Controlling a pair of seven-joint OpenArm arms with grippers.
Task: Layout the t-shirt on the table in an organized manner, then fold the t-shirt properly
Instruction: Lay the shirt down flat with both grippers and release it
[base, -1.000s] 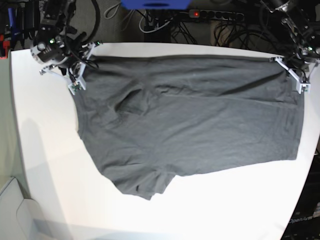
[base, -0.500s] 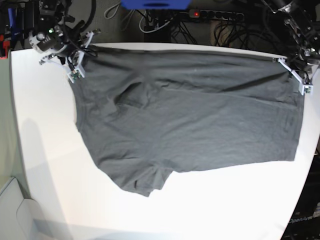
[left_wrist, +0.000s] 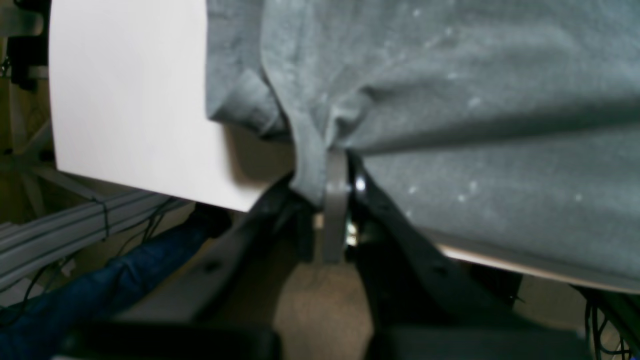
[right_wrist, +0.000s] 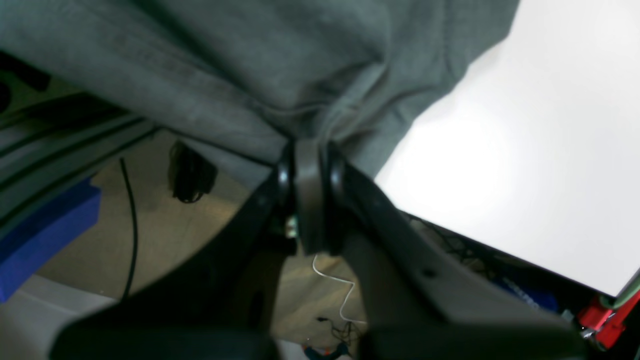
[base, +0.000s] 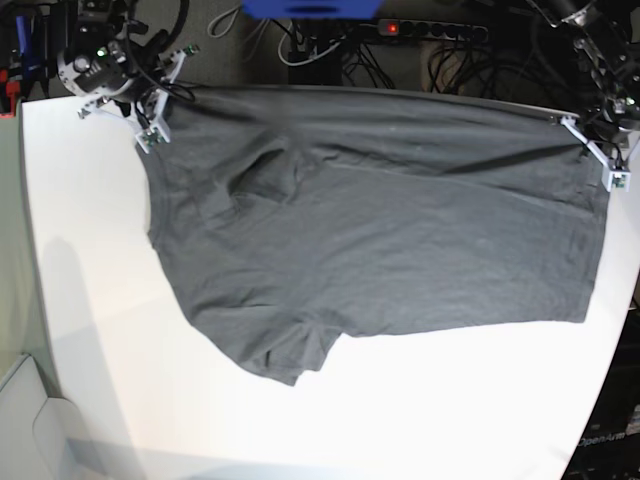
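- Your right gripper (base: 160, 112) sits at the base view's upper left, clamped on the t-shirt (base: 390, 220) corner.
- Your left gripper (base: 592, 150) at upper right pinches the opposite corner.
- The shirt spreads across the table (base: 90, 300), its top edge at the far rim.
- No legible writing on it.

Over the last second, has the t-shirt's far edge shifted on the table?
Yes. The t-shirt has been drawn away from the camera: its far edge now overhangs the table's far rim.

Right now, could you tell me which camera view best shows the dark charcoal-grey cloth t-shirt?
The base view: the dark charcoal-grey cloth t-shirt shows whole, spread over the white table. Each wrist view shows only a bunched edge pinched in its gripper.
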